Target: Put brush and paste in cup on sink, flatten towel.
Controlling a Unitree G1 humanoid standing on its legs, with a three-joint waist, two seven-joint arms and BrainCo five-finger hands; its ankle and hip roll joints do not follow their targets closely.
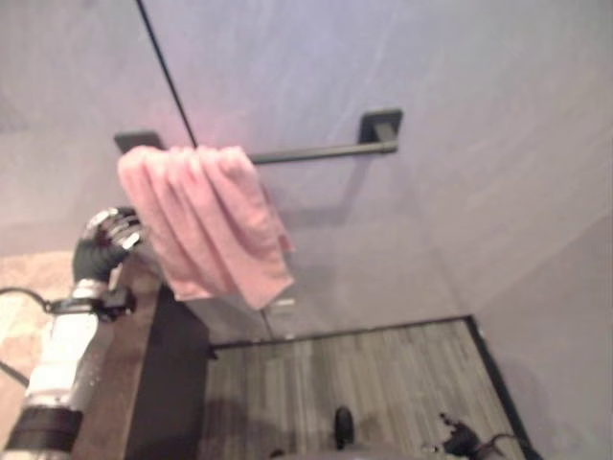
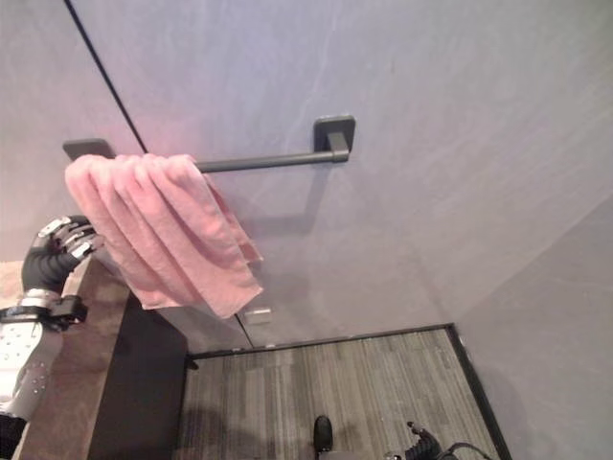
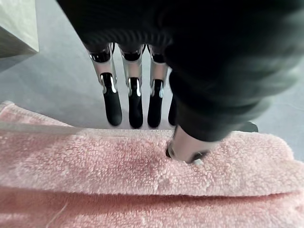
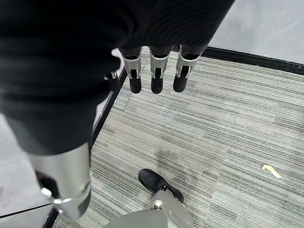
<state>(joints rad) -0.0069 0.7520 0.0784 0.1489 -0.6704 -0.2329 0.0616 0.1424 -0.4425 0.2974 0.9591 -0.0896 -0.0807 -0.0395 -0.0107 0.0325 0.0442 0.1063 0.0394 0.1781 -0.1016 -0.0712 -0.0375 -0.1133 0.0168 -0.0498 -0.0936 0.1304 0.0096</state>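
Grey striped flooring (image 4: 228, 123) lies below the right robot hand (image 4: 152, 66), which hangs idle with fingers straight and apart, holding nothing. Higher up, the left robot hand (image 3: 135, 102) has straight fingers behind the pink towel (image 1: 206, 220) and its thumb pressing into the pile, not clamped. Beyond its fingertips, the towel hangs bunched at one end of the dark wall bar (image 1: 316, 150), the rest of the bar bare. Judging from this, a sideways pull with so light a hold could drag the towel off the bar, or leave it bunched. No print is legible.
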